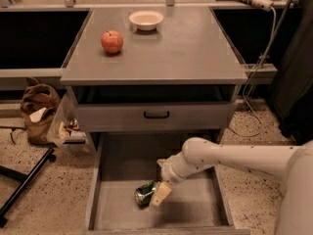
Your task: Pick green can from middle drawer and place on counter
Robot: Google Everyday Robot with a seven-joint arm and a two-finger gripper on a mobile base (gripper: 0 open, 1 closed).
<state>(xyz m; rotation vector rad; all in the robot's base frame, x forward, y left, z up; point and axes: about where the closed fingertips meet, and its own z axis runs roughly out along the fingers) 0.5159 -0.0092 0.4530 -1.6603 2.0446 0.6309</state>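
The green can (145,193) lies on its side on the floor of the open middle drawer (195,207), near the front left. My gripper (155,195) reaches down into the drawer from the right on a white arm and sits right against the can's right side. The can rests on the drawer floor. The counter (171,53) is the grey tabletop above the drawers.
A red apple (112,41) and a white bowl (145,19) sit on the counter's back left. The upper drawer face with a black handle (156,114) stands slightly open. A brown bag (39,109), a clear bin (68,129) and a black stand leg (24,185) are on the floor at left.
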